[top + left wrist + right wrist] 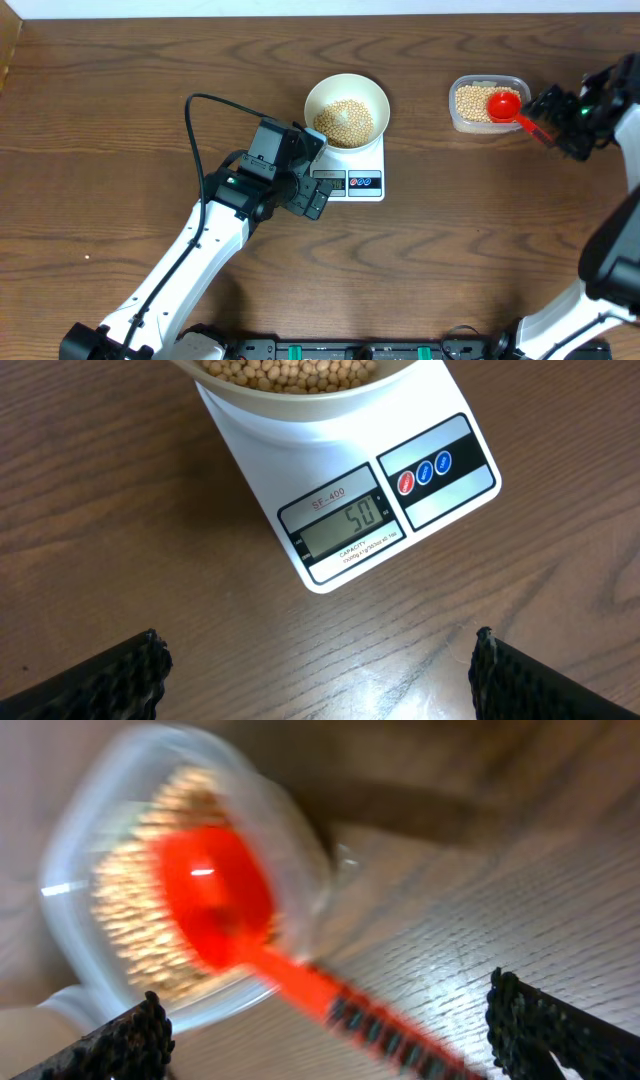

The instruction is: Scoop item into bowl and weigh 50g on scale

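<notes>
Left tool (320,675) spread wide, empty, facing the scale (262,455); right tool (325,1030) equally wide, red spoon (215,905) handle between its fingers, contact lost in blur.
Smooth round white bowl (311,98) sits on the white rectangular scale, holding a heap of small round tan beans (346,120); grey display (345,525) reads 50. Clear round-cornered plastic container (455,118), well apart on the wood-grain surface (450,250), holds more beans beneath the spoon's glossy scoop.
</notes>
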Tool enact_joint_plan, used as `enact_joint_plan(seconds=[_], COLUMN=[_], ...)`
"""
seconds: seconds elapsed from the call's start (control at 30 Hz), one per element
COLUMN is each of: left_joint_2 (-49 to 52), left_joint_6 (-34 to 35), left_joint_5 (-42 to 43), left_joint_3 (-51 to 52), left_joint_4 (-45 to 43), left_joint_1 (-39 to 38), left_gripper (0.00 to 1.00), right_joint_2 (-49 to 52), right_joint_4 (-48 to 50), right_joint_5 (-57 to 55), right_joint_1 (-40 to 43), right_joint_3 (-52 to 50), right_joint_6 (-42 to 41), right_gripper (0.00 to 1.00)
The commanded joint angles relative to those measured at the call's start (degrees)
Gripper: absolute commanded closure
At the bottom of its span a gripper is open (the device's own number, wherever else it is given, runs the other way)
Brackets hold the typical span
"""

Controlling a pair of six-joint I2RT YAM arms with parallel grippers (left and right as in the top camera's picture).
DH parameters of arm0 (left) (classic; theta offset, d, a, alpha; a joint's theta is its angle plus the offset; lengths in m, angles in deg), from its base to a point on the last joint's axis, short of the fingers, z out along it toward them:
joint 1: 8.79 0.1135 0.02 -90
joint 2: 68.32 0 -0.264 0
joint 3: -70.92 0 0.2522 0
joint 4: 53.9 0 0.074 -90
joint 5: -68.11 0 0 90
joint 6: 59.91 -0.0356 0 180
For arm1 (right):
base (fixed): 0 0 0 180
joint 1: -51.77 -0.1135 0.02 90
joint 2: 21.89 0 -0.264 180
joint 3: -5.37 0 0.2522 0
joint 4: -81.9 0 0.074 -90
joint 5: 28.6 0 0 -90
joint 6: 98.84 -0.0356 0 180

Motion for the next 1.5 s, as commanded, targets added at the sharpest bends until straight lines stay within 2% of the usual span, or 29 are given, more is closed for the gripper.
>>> enact_joint_plan(seconds=[0.0,0.3,0.53,1.47], left_joint_2=[0.17,0.17,0.17,0.17], left_joint_6=[-0.79,-0.79,-0.79,-0.79], left_joint_5=[-0.33,-0.33,-0.33,-0.33], left_joint_3=[-0.55,-0.55,-0.55,-0.55], left_joint_4=[0.13,0.15,0.15,0.15], left_joint_1=[-0.09,-0.09,-0.09,-0.09], left_gripper=[0.02,0.02,0.02,0.02], right_joint_2=[-9.73,-29.05,-37.66,-39.43], right_joint_4=[-0.09,-7.82,-11.15,-12.52], right_joint_5=[5.57,6.56,3.48,3.52], right_joint_1=[1.09,1.22,1.25,1.25], right_joint_3=[2.86,2.86,2.86,2.82], right_joint_6=[4.68,10.03,9.99,9.99], right_gripper=[0.01,0.01,0.01,0.01])
